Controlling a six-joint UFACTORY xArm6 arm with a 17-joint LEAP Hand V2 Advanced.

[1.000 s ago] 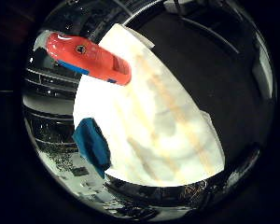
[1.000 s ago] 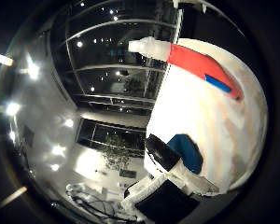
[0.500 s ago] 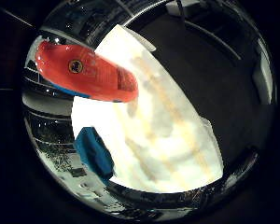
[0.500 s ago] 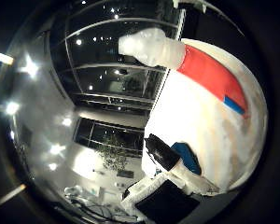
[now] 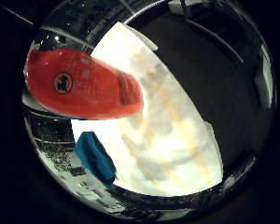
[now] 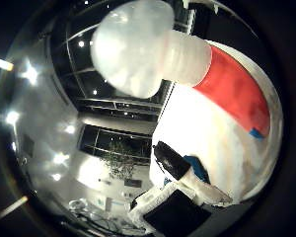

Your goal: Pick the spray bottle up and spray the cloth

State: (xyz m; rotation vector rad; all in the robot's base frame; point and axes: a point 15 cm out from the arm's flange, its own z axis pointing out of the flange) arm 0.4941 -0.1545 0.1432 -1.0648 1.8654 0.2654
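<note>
The spray bottle [image 5: 81,84] now fills far more of both palm views than it did a moment ago, so the palm has drawn in close to it. Its red body lies along the pale table [image 5: 177,140], with a round dark emblem on the side, and its white spray head [image 6: 138,47] bulks large before the thumb-side camera, ribbed collar joining it to the red body. Part of the hand [image 6: 180,170] shows beyond, a black-tipped white finger reaching over the table, not touching the bottle; whether the fingers are loose or curled I cannot tell. Further off on the same table lies the blue cloth [image 5: 95,158], well apart from the bottle, near the table's edge. Behind all this the room is dark, with ceiling lights [image 6: 29,74] glinting and a lit plant [image 6: 121,163] by glass panels.
</note>
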